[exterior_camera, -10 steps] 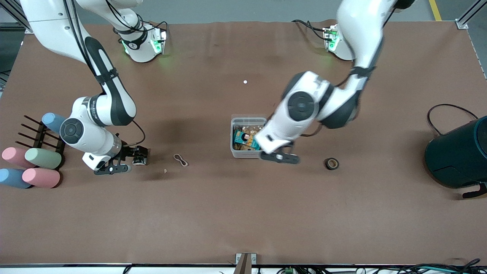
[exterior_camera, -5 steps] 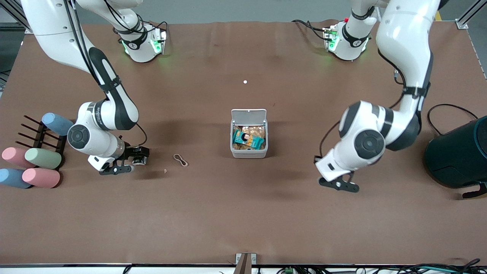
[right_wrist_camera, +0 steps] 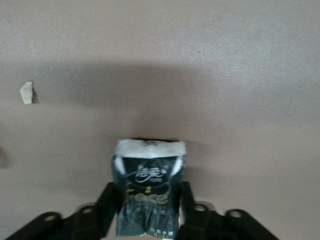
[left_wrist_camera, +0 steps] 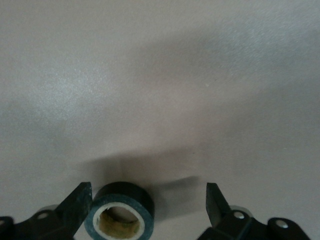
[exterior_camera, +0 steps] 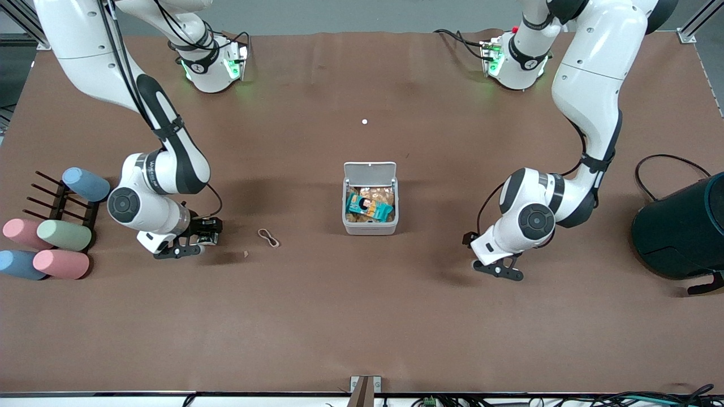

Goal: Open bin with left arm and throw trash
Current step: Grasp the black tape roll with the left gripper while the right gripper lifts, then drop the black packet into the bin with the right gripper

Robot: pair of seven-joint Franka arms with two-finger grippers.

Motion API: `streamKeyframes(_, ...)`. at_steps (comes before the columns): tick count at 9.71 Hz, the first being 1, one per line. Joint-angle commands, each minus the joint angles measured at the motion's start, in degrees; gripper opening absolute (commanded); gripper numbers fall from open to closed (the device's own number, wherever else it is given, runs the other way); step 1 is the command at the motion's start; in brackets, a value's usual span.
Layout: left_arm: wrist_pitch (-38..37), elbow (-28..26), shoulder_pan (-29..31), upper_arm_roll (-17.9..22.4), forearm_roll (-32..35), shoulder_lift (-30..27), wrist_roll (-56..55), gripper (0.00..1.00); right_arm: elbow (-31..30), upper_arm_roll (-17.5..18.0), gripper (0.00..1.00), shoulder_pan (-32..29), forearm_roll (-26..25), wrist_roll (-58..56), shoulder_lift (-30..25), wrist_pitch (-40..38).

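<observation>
Between the spread fingers of the left gripper (left_wrist_camera: 145,210) sits the black tape roll (left_wrist_camera: 120,214), lying flat on the tabletop (exterior_camera: 362,316) right against one finger (left_wrist_camera: 77,202) and clear of the other, so this gripper is released and grips nothing. It is low over the tabletop toward the left arm's end, well apart from the bin (exterior_camera: 370,199).

Clenched in the right gripper (right_wrist_camera: 149,202) is the black snack wrapper (right_wrist_camera: 148,192), pinched from both sides and standing up between the fingers. This gripper (exterior_camera: 195,240) is low over the tabletop toward the right arm's end; the tan rubber band (exterior_camera: 268,237) lies on the tabletop between it and the bin, with a tiny tan scrap (right_wrist_camera: 26,92) near it.

The bin stands mid-tabletop between the two grippers, its white lid (exterior_camera: 370,170) swung open and colourful packets (exterior_camera: 369,206) showing inside.
</observation>
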Motion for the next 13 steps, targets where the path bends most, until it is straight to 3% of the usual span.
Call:
streamKeyframes(1,0.55,-4.39,0.84,-0.40,0.98,-2.77,-0.13,1.00,-0.14,0.32,0.02,-0.13,-0.68,0.73,-0.05,0.15)
streamKeyframes(3,0.55,-6.16,1.98,-0.40,1.06,-3.47,-0.05,1.00,6.50,1.02,0.00,2.05,0.03,12.71,-2.06,-4.04)
streamKeyframes(5,0.55,-6.86,2.25,-0.40,1.06,-4.17,0.66,0.99,16.59,1.28,0.00,6.96,0.12,27.20,-3.39,-16.13)
streamKeyframes(6,0.47,-7.04,2.25,-0.40,1.06,-4.61,0.74,0.91,21.69,1.54,0.00,9.68,1.07,33.29,-3.31,-20.38)
streamKeyframes(8,0.38,-6.78,2.16,-0.40,1.06,-5.40,1.53,0.13,28.57,1.64,0.00,16.97,6.16,44.63,-3.13,-21.13)
streamKeyframes(9,0.12,-6.52,2.07,-0.48,0.98,-6.10,1.10,0.00,30.17,1.63,0.00,20.83,6.01,47.04,-2.96,-20.60)
streamKeyframes(13,-0.58,-4.50,2.07,-0.92,0.80,-7.95,0.49,0.00,34.05,1.55,0.00,30.52,4.87,46.80,2.39,-17.53)
